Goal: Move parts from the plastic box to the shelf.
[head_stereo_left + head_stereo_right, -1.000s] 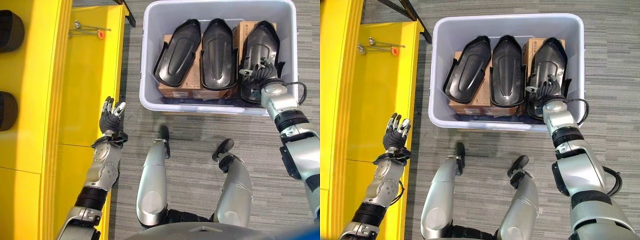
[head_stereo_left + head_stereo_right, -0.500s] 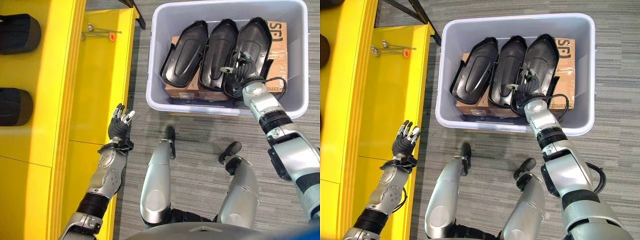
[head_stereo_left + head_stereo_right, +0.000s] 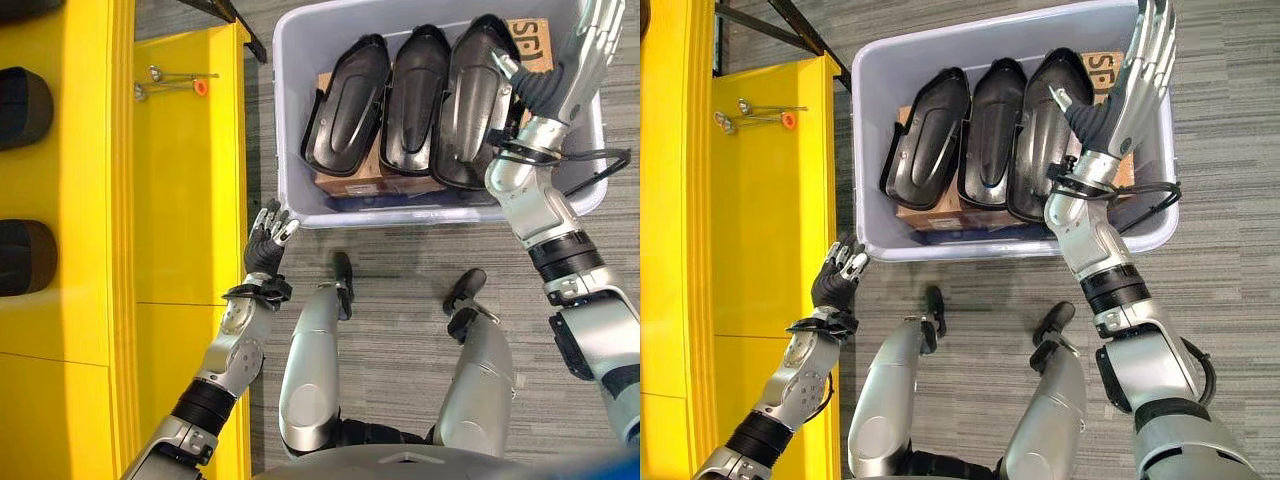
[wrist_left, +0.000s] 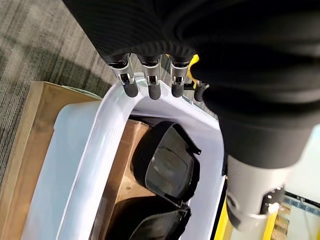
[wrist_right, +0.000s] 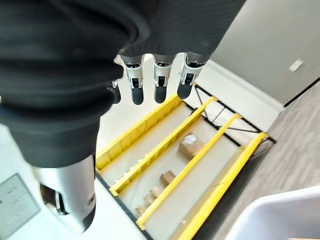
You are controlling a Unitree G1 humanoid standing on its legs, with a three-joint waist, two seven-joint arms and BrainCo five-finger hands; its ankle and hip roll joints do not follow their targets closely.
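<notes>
The right robot hand (image 3: 1140,65) was raised open, seemingly empty, over black parts (image 3: 478,100) in the plastic box (image 3: 290,150); grasping was judged next.

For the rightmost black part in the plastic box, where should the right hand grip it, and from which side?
Probably the rightmost black part's raised side rim, approached from above on its right edge. It lies lengthwise, tight against the middle part on its left, while cardboard shows beside its right. The right hand hovers open there.
</notes>
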